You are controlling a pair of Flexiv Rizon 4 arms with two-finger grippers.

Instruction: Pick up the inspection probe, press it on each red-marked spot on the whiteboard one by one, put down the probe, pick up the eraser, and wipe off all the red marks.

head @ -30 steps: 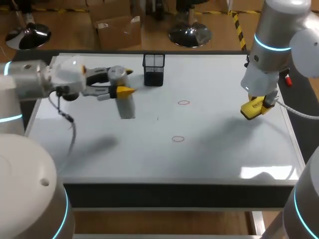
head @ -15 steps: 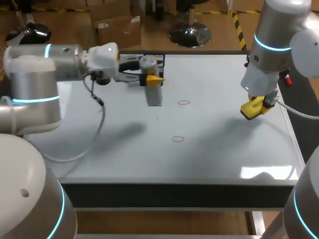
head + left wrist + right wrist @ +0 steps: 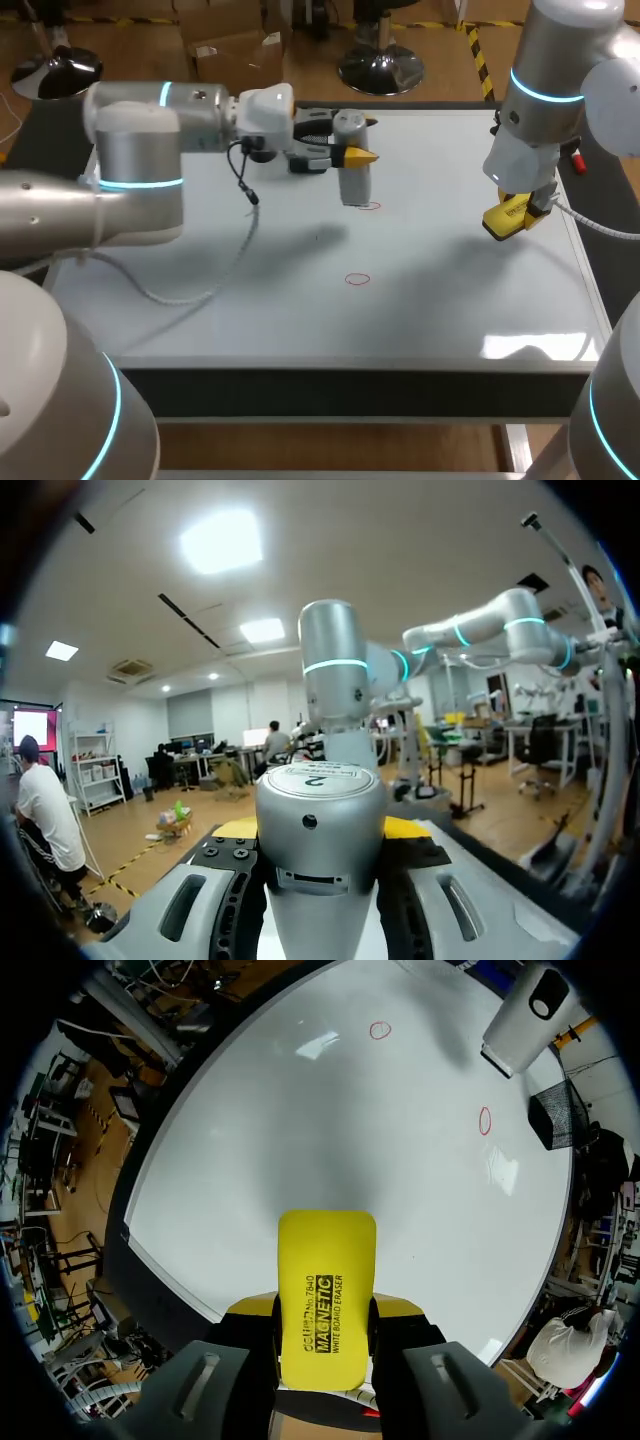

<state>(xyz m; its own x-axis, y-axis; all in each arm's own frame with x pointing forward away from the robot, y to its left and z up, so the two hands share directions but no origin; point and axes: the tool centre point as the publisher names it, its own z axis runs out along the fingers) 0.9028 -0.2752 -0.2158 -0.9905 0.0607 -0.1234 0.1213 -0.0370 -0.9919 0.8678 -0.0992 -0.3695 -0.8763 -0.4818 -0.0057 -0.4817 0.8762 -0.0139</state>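
Head view high behind, right wrist downward, whiteboard shared

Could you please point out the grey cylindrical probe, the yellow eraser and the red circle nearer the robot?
Grey cylindrical probe (image 3: 356,187): head view, lower body.
Yellow rectangular eraser (image 3: 326,1260): right wrist view, printed top face.
Red circle nearer the robot (image 3: 358,279): head view, middle of the ring.

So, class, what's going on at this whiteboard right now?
The left gripper holds the grey inspection probe upright, with its lower end at the far red mark on the whiteboard. Whether it is touching cannot be told. The near red mark lies apart from it, closer to the front edge. The right gripper holds the yellow eraser over the board's right side, away from both marks. Neither mark is wiped yet.
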